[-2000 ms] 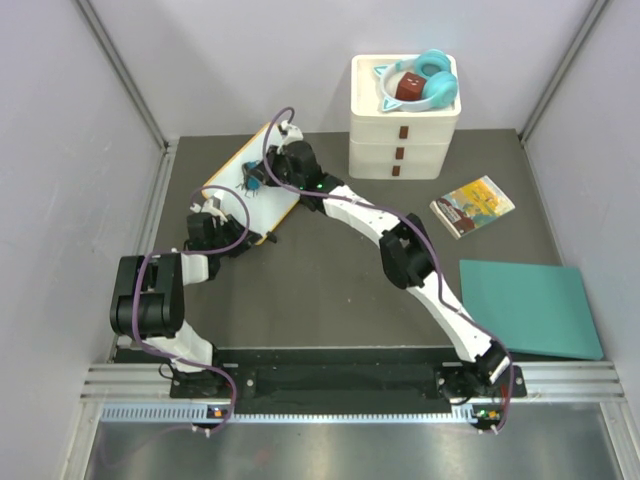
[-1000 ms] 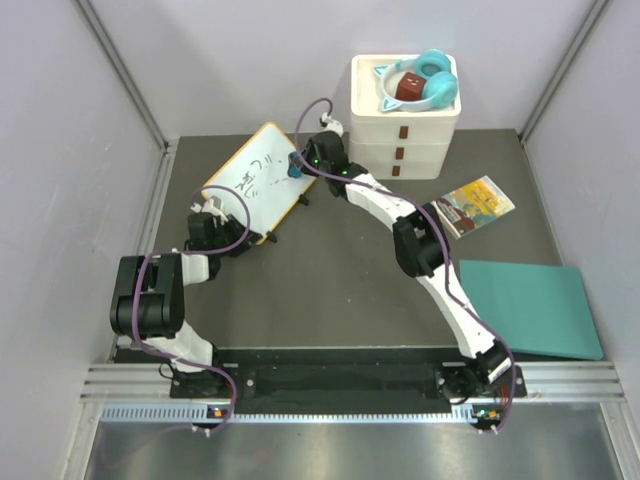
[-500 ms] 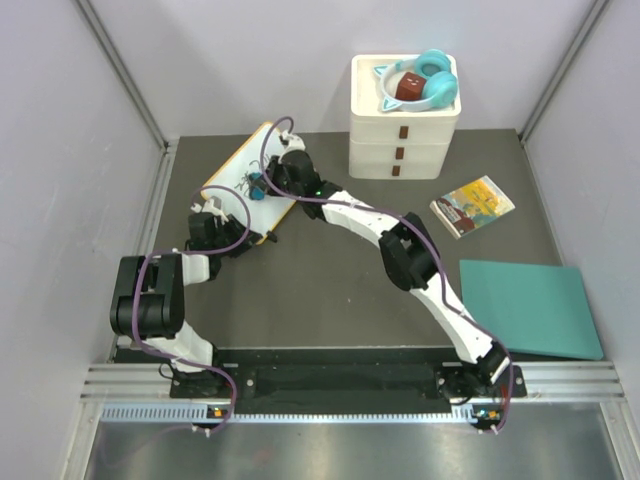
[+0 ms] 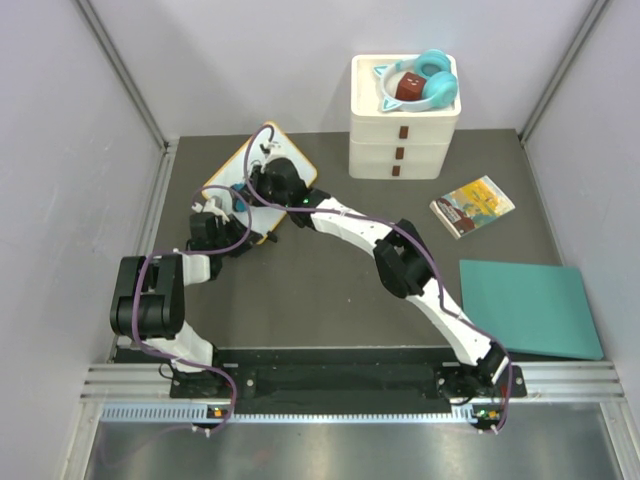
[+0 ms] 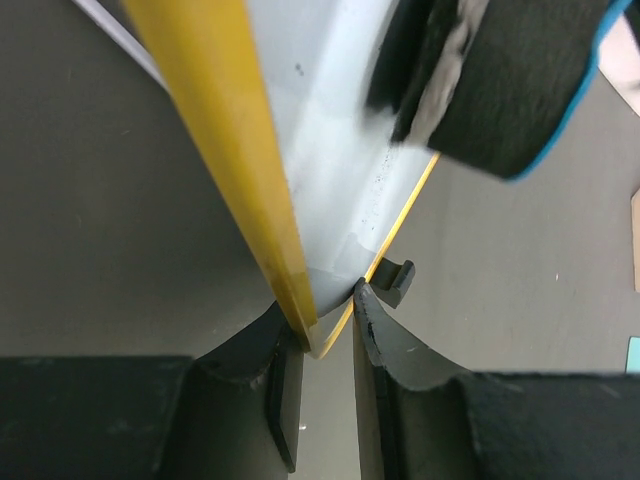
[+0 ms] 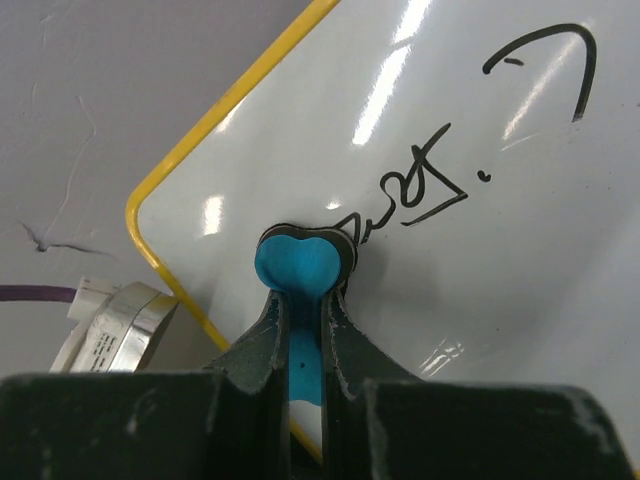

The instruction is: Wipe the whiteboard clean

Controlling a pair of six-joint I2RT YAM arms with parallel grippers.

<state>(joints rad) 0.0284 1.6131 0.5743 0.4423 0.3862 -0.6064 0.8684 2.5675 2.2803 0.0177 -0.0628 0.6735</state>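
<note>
The whiteboard (image 4: 288, 152), white with a yellow rim, stands tilted at the back left of the table. My left gripper (image 5: 325, 320) is shut on its lower corner (image 5: 305, 300); one black stand foot (image 5: 395, 280) shows beside it. My right gripper (image 6: 305, 300) is shut on a blue eraser (image 6: 300, 265) with a black felt pad, pressed against the board's face (image 6: 450, 130) next to black scribbles (image 6: 420, 190). The eraser also shows in the left wrist view (image 5: 510, 80) and the top view (image 4: 240, 205).
A white drawer unit (image 4: 403, 130) with teal headphones (image 4: 425, 80) on top stands at the back. A small book (image 4: 472, 206) lies to its right. A flat teal sheet (image 4: 530, 305) lies at the right edge. Grey walls enclose the table.
My right gripper has swept the eraser across the board, from its right edge down and left toward the lower left part. The left gripper has kept its hold.
</note>
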